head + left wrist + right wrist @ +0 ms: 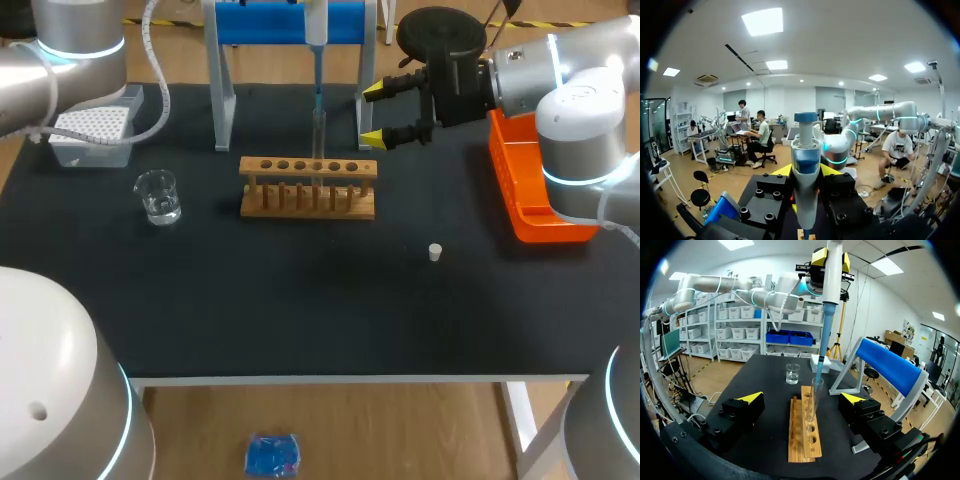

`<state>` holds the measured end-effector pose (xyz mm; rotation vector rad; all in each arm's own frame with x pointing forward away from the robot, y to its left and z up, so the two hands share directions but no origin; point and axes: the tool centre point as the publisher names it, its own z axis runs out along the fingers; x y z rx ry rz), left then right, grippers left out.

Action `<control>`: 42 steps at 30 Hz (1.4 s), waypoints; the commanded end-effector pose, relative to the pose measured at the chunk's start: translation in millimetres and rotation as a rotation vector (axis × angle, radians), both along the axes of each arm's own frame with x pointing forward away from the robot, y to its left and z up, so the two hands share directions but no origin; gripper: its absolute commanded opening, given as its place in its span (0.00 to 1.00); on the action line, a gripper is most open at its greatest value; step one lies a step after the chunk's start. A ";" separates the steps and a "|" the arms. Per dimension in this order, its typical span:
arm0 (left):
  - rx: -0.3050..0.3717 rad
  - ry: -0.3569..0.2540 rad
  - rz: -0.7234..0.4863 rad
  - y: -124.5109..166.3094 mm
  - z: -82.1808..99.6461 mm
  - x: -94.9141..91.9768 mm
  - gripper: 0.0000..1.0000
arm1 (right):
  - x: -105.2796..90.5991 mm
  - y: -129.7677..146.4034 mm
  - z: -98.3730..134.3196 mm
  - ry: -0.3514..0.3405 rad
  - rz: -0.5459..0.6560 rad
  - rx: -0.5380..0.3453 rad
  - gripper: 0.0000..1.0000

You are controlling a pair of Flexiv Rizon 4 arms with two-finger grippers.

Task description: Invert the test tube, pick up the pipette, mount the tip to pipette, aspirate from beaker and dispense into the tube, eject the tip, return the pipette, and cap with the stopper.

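- The surface (300,300) is covered with a matte black cloth and has a pale edge along its near side.
- A wooden rack (308,187) stands near the middle, with a row of round holes in its top bar and thin dowel posts below.
- A clear glass test tube (320,135) stands upright, mouth up, in one of the rack's holes.
- The left gripper (806,170) is clenched on the pipette (805,150), a white plastic barrel with a blue band and a blue button on top. A yellow fingertip shows on each side of the barrel.
- The pipette hangs vertically over the rack, and its slim translucent blue tip (317,95) ends at the mouth of the test tube.
- The right gripper (372,115) hovers just beside the rack's right end, level with the tube. Its jaws are spread wide and touch nothing.
- In the right wrist view, the rack and tube stand ahead of that gripper, between the lines of its two fingers.
- A small clear glass beaker (158,196) sits well to the left of the rack.
- A pale box of tips (90,135) with a dotted top grid lies behind the beaker.
- A small white stopper (435,252), a stubby plug, sits alone on the cloth to the right of the rack and nearer the front edge.
- An orange plastic tray (530,200) sits at the right edge.
- A white-framed stand with a blue padded bar (290,22) rises behind the rack.
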<state>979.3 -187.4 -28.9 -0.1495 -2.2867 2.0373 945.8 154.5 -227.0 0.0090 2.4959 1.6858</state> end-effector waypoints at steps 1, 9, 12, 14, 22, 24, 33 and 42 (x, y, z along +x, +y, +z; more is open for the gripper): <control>-0.004 -0.001 -0.001 0.6 -1.4 1.2 0.00 | 0.1 0.2 -0.5 -0.001 -0.001 0.000 1.00; -0.009 0.002 -0.009 -1.9 -6.7 5.3 0.00 | 0.1 0.2 -0.5 -0.001 -0.001 0.000 1.00; -0.011 0.005 -0.010 -2.0 -8.4 5.7 0.00 | 0.1 0.2 -0.5 -0.001 -0.001 0.000 1.00; -0.012 0.007 -0.009 -1.8 -9.5 5.8 0.00 | 0.1 0.2 -0.5 -0.001 -0.001 0.000 1.00; -0.008 0.020 -0.004 -0.7 -14.2 5.7 0.00 | 0.1 0.2 -0.5 -0.001 -0.001 0.000 1.00; -0.008 0.023 -0.002 -0.4 -15.3 5.7 0.00 | 0.1 0.2 -0.5 -0.001 -0.001 0.000 1.00; -0.011 0.024 0.000 -0.6 -19.7 6.8 0.00 | 0.1 0.2 -0.5 -0.001 -0.001 0.000 1.00; -0.014 0.026 -0.001 -0.4 -22.8 8.4 0.00 | 0.1 0.2 -0.5 -0.001 -0.001 0.000 1.00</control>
